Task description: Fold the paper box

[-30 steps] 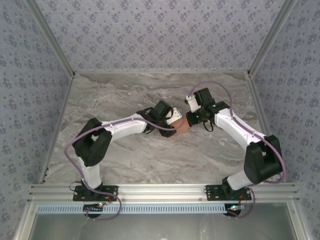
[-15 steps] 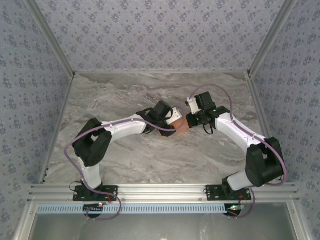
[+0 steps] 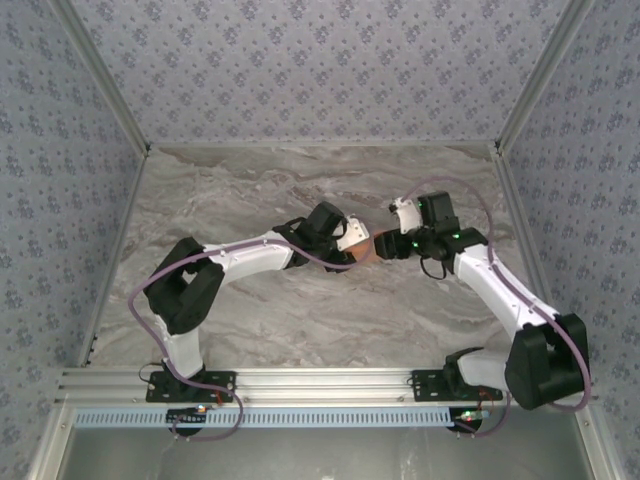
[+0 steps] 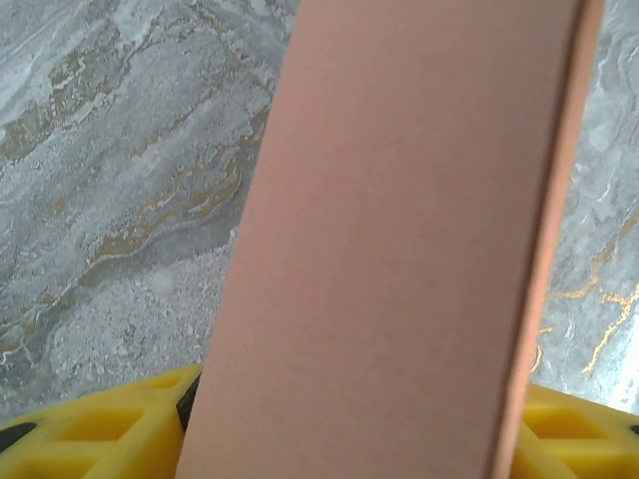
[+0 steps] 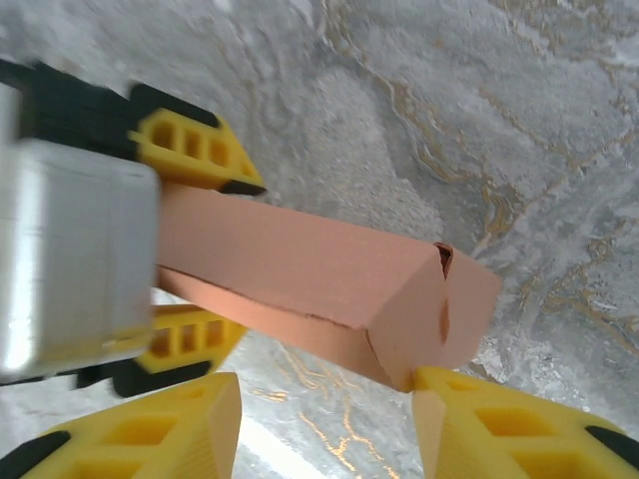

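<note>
Grey, gold-veined marble-look tabletop [image 3: 250, 190] lies between walls [image 3: 300, 60] papered with a small blue floral print. A ribbed aluminium rail [image 3: 320, 380] runs along the near edge. Purple cables [image 3: 440, 185] loop over both white-and-black arms.

The paper box [image 3: 368, 247] is right of the table's centre, between the two grippers. It is matte salmon-orange card, folded into a long, flat rectangular shape with crisp edges. In the right wrist view its end flap [image 5: 454, 299] shows a small dark gap at the top corner.

The left gripper [image 3: 352, 240] is clamped on the box's left end, one yellow ribbed finger [image 5: 190, 150] on each narrow side. The right gripper [image 5: 324, 419] has its fingers spread apart at the box's right end, one tip touching its lower corner.
</note>
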